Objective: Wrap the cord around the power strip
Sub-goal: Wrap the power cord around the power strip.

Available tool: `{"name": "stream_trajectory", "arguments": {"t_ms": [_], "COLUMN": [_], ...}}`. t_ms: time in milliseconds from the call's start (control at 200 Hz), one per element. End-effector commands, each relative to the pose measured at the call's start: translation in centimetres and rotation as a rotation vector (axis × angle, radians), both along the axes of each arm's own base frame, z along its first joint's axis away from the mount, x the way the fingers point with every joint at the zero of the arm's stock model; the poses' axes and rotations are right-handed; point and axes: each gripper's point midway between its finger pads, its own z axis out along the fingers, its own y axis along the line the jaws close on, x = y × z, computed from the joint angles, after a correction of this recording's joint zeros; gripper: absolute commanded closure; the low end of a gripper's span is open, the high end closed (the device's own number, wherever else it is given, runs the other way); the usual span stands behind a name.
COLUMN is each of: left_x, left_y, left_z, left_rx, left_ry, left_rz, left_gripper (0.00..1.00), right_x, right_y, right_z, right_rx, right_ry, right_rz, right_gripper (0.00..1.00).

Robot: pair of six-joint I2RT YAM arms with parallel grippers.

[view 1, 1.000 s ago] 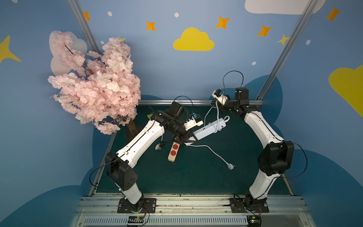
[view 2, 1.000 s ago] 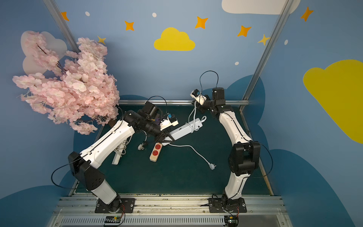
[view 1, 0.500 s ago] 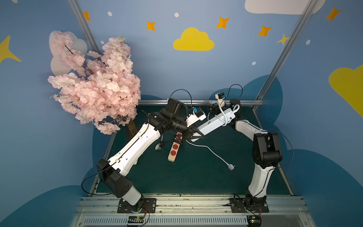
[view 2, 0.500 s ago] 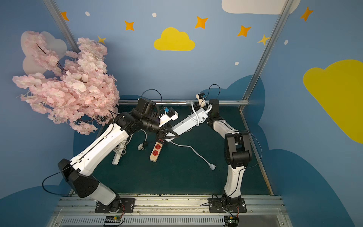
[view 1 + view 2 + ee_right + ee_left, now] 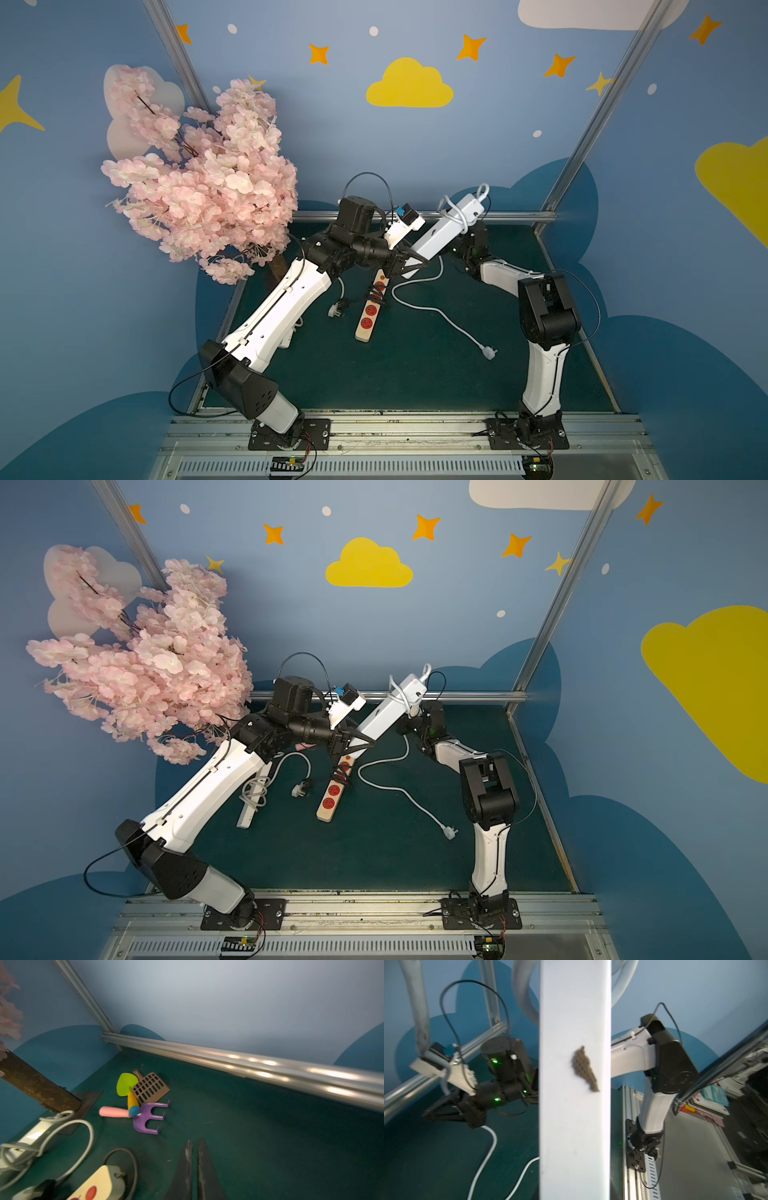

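White plastic, the power strip [image 5: 440,232] hangs tilted above the green tabletop [image 5: 415,382], its lower end clamped in the left hand [image 5: 410,266]. The cord [image 5: 419,305] is looped loosely round the strip's upper end, then drops to the tabletop, where its plug [image 5: 489,353] lies well apart. The right hand [image 5: 193,1142] is closed on nothing, its 2 fingers pressed together, close by the raised strip. With no cord in that grip, a winding sweep would add no turn. The loose loops could slide off if the strip tips further. Held by 1 end only, the strip may pivot, and trailing slack might snag the beige strip [image 5: 370,309] below.
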Motion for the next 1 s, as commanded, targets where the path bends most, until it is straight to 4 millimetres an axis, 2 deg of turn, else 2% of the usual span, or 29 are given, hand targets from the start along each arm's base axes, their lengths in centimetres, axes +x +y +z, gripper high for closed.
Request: {"name": "stream_trajectory", "arguments": {"t_ms": [0,145,245,365,466,571,706,791,906,991], "left_x": [5.9,12.8,15.8,18.3,18.8,17.4,13.4,10.1,5.2,0.7], "left_y": [3.6,10.4,13.6,15.9,17.2,16.5,12.2,9.7,6.9,5.1], "left_z": [3.6,2.4,0.9,-2.8,-6.6,-9.5,-12.5,-14.1,-16.4,-17.8], "left_rx": [-0.086,-0.080,0.006,0.248,0.467,0.577,0.729,0.751,0.782,0.786], "left_ry": [-0.112,-0.065,-0.078,-0.108,-0.105,-0.086,-0.105,-0.067,0.001,0.044], "left_rz": [0.239,0.555,0.694,0.800,0.824,0.753,0.537,0.387,0.164,-0.035], "left_gripper": [0.97,0.97,0.98,0.97,0.98,0.97,0.98,0.97,0.98,0.97], "right_x": [-1.9,-6.5,-9.9,-13.1,-14.3,-14.9,-15.7,-15.3,-13.6,-11.0], "right_y": [-0.7,-0.7,-1.0,-1.8,-3.4,-4.0,-3.5,-3.4,-3.7,-4.4], "right_z": [-2.0,-3.5,-4.2,-2.5,0.9,5.7,13.6,17.6,21.2,22.8], "right_rx": [-0.088,-0.339,-0.544,-0.774,-0.951,-1.053,-0.980,-0.920,-0.830,-0.761], "right_ry": [0.048,0.003,-0.051,-0.178,-0.281,-0.442,-0.634,-0.678,-0.684,-0.679], "right_rz": [-0.035,-0.029,-0.012,-0.024,-0.116,-0.158,-0.157,-0.133,-0.093,-0.074], "right_gripper": [1.00,1.00,1.00,1.00,1.00,1.00,1.00,1.00,1.00,1.00]}}
